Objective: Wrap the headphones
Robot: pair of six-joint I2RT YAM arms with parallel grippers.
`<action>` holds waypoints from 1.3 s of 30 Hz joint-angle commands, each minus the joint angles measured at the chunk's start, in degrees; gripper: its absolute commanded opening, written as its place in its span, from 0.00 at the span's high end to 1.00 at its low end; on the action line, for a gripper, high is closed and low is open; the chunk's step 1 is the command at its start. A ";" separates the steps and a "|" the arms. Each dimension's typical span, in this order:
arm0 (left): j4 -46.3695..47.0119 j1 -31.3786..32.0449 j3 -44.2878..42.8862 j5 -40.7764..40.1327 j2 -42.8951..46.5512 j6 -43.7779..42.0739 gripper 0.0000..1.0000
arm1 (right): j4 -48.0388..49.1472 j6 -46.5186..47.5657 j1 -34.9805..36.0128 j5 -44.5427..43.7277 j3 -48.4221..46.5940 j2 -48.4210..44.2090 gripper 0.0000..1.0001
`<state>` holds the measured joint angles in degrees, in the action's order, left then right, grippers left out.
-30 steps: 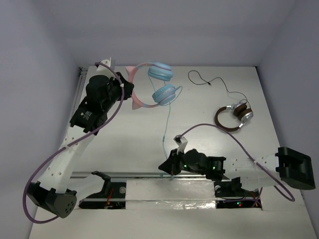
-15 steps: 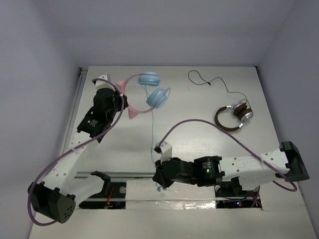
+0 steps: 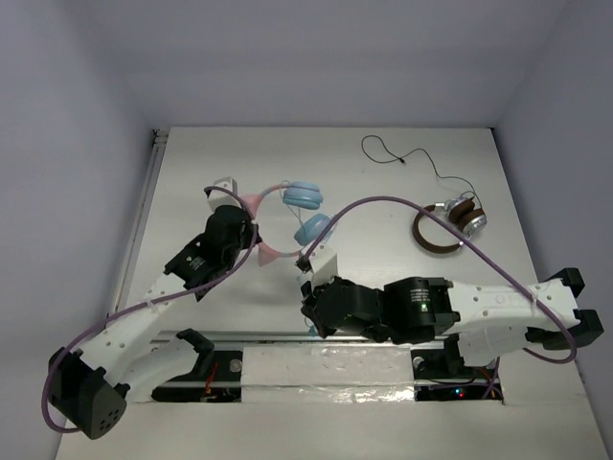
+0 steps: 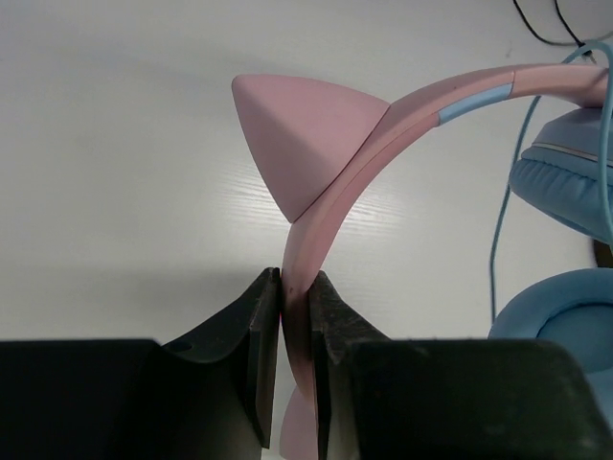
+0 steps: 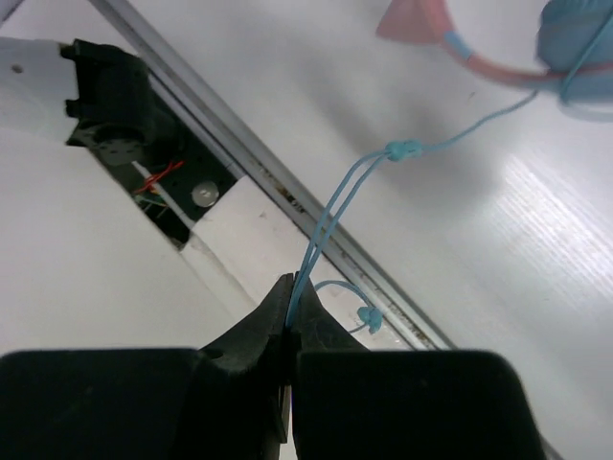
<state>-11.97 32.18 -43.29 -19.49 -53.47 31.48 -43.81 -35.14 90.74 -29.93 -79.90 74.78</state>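
Observation:
The headphones (image 3: 305, 197) have light-blue ear cups and a pink headband (image 4: 383, 120) with cat-ear points. My left gripper (image 3: 251, 233) is shut on the headband and holds the headphones in mid-table; the band shows pinched between the black fingers in the left wrist view (image 4: 294, 297). The thin light-blue cable (image 5: 337, 201) runs from the cups (image 5: 579, 38) to my right gripper (image 5: 291, 292), which is shut on it near the table's front edge. In the top view the right gripper (image 3: 308, 311) sits just below the cups. A knot (image 5: 402, 149) shows on the cable.
Brown-and-silver headphones (image 3: 450, 223) with a thin black cable (image 3: 393, 153) lie at the back right. A metal rail (image 3: 268, 335) and the arm bases run along the near edge. The left arm's purple cable (image 3: 86, 335) loops at the left.
My left gripper has carried the headphones from the back left toward the near middle. My right gripper has risen with the cable, now close to the cups.

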 commanded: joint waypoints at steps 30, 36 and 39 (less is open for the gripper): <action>-1.22 20.81 0.75 0.41 -7.70 -0.81 1.00 | -14.11 29.68 -17.08 -6.17 -14.85 5.03 1.00; 0.71 20.81 1.28 5.06 -6.38 -1.60 1.00 | -5.68 31.96 -18.32 -12.51 -10.90 2.56 1.00; 1.15 20.81 1.10 7.53 -7.26 -2.13 1.00 | -0.94 34.59 -18.32 -20.58 -8.71 1.77 1.00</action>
<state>-14.74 52.77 -39.24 -15.55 -62.19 30.22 -53.12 -4.47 72.64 -40.53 -89.76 78.59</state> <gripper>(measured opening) 0.115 0.013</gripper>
